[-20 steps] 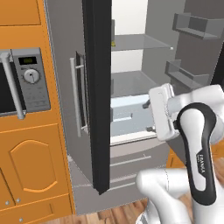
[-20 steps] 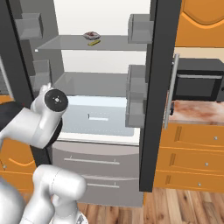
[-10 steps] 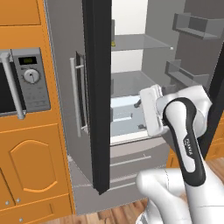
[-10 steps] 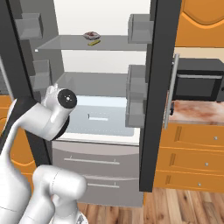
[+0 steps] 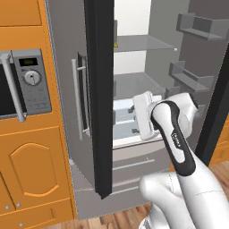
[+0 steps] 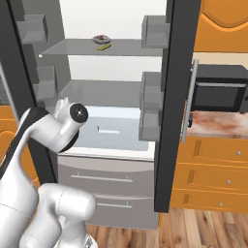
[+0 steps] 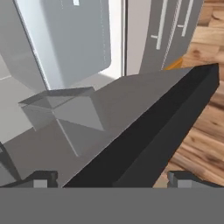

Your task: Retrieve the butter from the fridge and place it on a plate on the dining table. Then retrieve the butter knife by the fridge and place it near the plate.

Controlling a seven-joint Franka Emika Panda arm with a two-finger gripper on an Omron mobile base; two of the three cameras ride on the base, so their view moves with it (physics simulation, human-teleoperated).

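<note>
Non-task clutter around the microwave

You've got a grey microwave [image 5: 27, 85] with dial set in orange cabinets [image 5: 31, 170]; a dark microwave [image 6: 215, 89] sits above a marbled counter [image 6: 218, 126], wood floor [image 6: 203, 232] below it.

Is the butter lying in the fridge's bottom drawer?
No, the butter lies on the upper glass shelf of the fridge.

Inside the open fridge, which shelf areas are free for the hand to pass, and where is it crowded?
The upper glass shelf is bare left of the butter and the reddish-brown food item. The shelf below looks bare. Door bins crowd the right side.
</note>
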